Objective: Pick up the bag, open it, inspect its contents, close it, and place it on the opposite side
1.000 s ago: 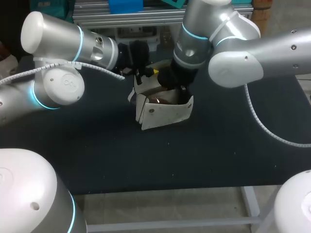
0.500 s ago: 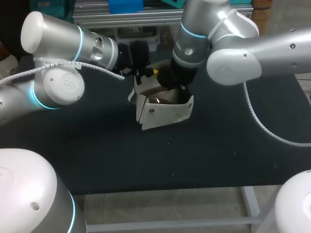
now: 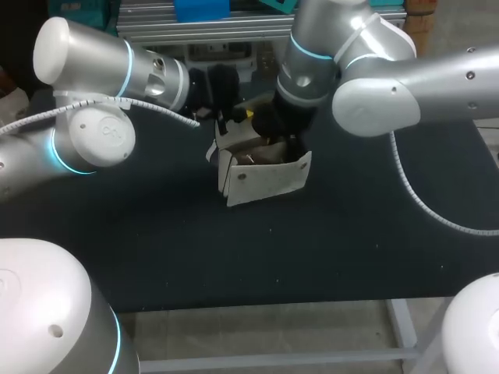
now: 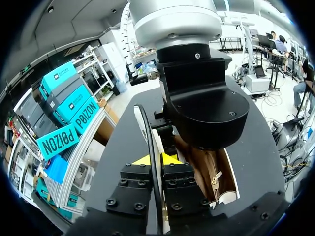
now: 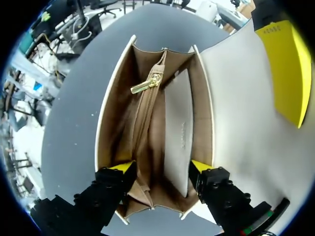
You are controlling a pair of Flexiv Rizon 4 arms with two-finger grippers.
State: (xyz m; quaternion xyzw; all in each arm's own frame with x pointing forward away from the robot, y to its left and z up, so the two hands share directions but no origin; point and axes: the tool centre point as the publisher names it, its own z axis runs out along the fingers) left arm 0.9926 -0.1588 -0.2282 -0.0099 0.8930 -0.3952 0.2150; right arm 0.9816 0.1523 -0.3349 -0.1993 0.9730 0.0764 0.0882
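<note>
A white bag stands mid-table with its flap lifted. My left gripper is shut on the flap's thin edge behind the bag; its yellow finger lies flat against the flap. My right gripper hangs over the open mouth, open. Its yellow tips stand apart just inside the two side walls. Inside I see tan lining, a middle zip pocket with a gold zipper pull, and a pale card slot. In the head view the right wrist hides most of the opening.
The dark table top lies bare around the bag, with its front edge near me. Both arms crowd the back middle of the table, my left arm at the left and my right arm at the right.
The right gripper's fingers have drawn closer together over the bag's mouth, and the mouth looks slightly narrower. The left gripper has kept its hold on the flap.
</note>
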